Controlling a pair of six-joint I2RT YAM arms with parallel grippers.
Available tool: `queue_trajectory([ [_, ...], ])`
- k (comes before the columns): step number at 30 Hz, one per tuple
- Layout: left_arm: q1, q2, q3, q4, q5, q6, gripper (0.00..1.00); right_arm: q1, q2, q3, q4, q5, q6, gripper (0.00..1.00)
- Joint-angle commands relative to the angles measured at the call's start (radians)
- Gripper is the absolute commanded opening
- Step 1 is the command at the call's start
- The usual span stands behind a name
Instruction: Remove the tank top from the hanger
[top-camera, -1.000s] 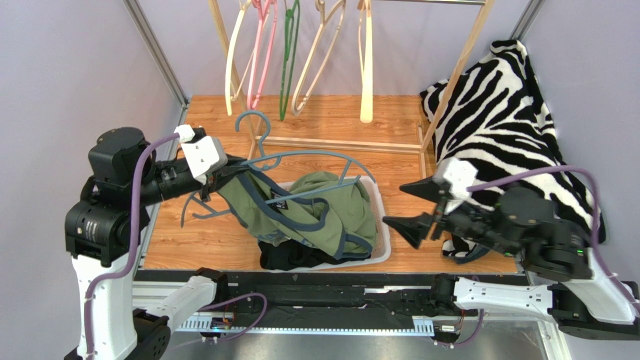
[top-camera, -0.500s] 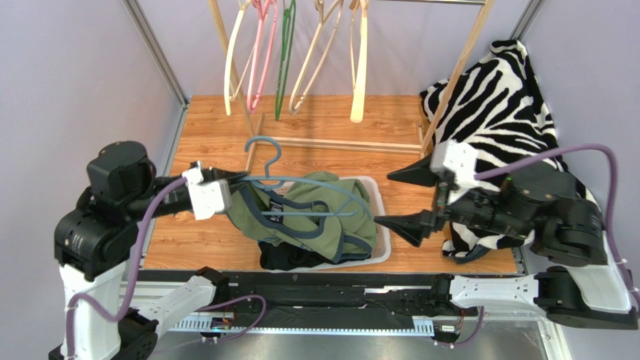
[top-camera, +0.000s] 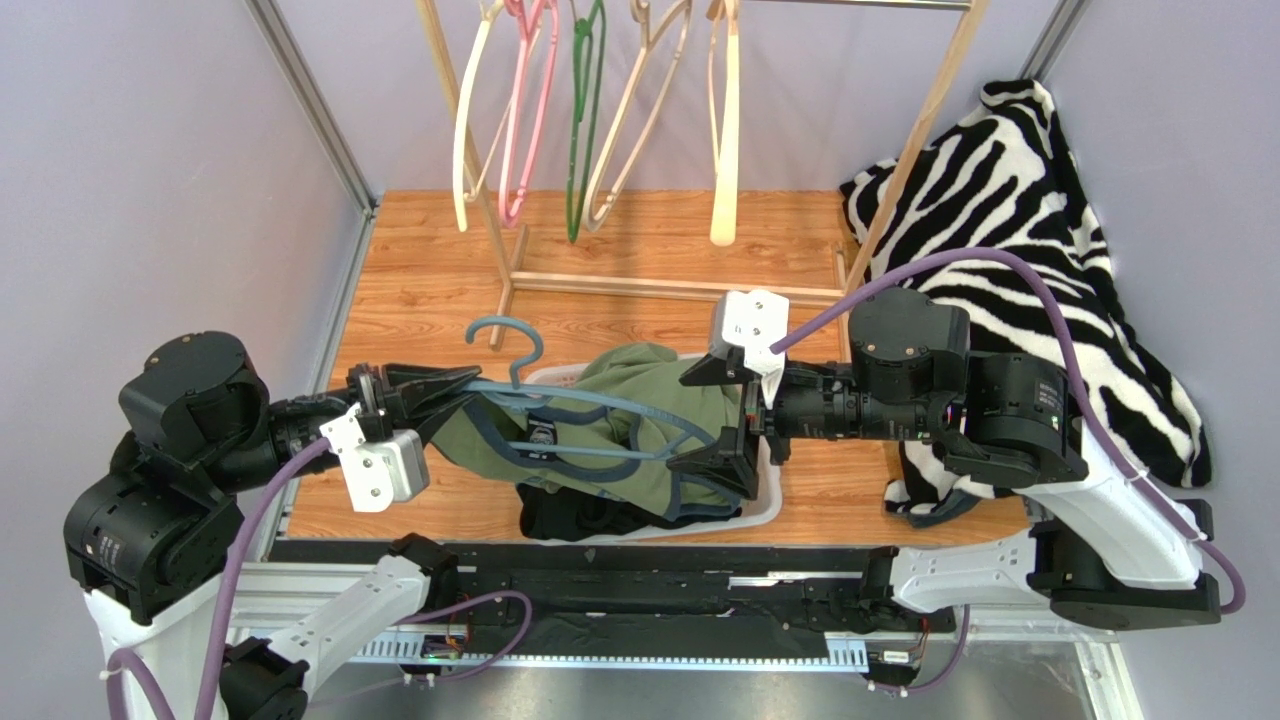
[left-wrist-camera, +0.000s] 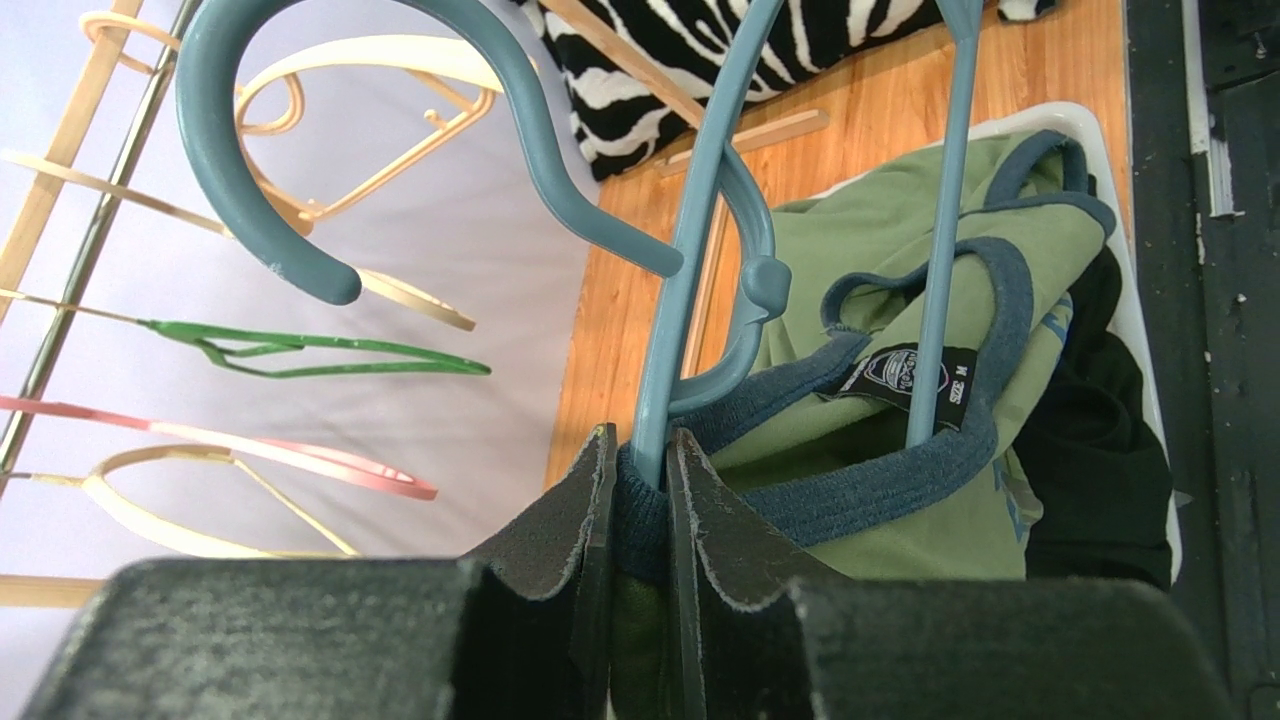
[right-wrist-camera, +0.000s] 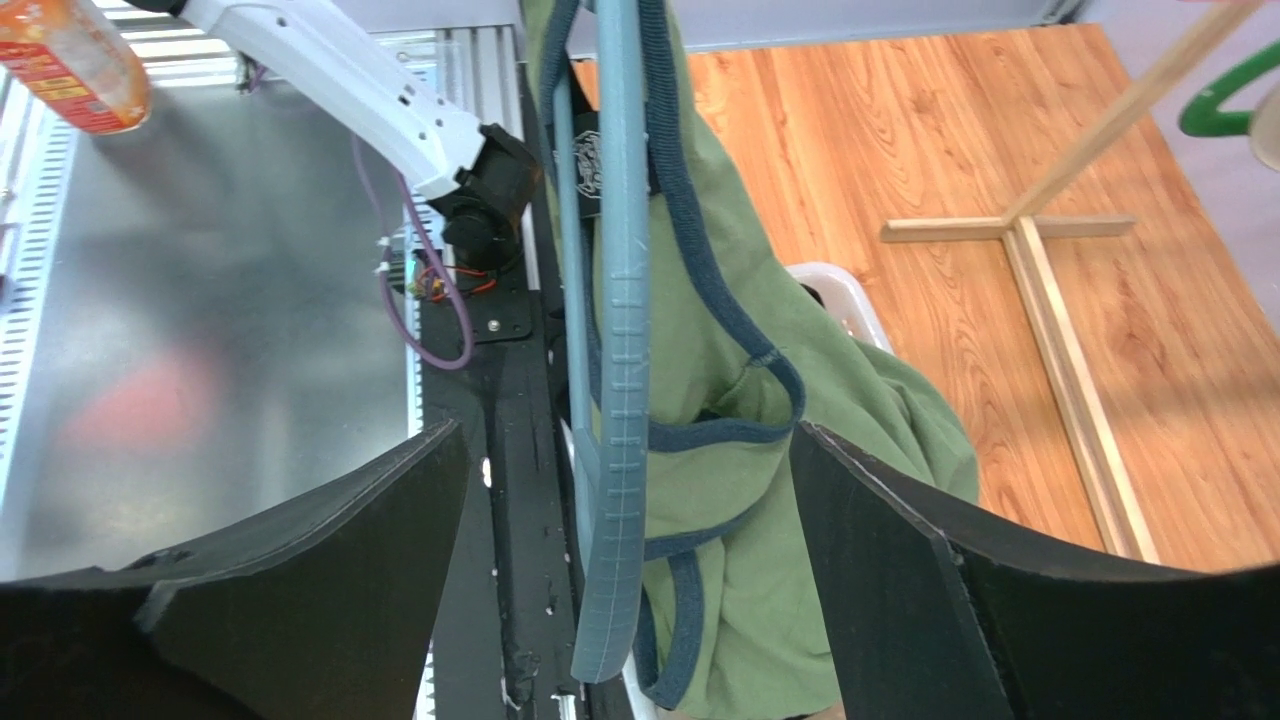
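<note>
The blue hanger (right-wrist-camera: 621, 300) lies long ways left to right over the white basket (top-camera: 771, 483), its hook by my left hand (left-wrist-camera: 642, 465), which is clamped on it and on the trim of the green tank top (top-camera: 639, 375). My right hand (top-camera: 732, 408) is spread wide around the other end, with room on both sides. The tank top sags into the basket, partly hiding dark clothes (top-camera: 564, 513).

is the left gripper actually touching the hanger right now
Touching. The left wrist view shows the left gripper pinched shut on the hanger, its blue bar clamped with no gap.
</note>
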Motion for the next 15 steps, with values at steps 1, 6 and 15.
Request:
queue_trajectory([
  [1, -0.003, 0.018, 0.007, 0.042, 0.056, 0.016, 0.0, -0.011, -0.001, 0.017, 0.045, -0.077, 0.019, 0.8],
  [6, -0.003, 0.036, 0.036, 0.052, 0.07, 0.008, 0.0, -0.023, 0.012, -0.041, 0.06, -0.106, 0.045, 0.65],
  [15, -0.003, 0.051, 0.03, 0.078, 0.094, -0.041, 0.0, -0.034, 0.001, -0.061, 0.094, -0.097, 0.07, 0.0],
])
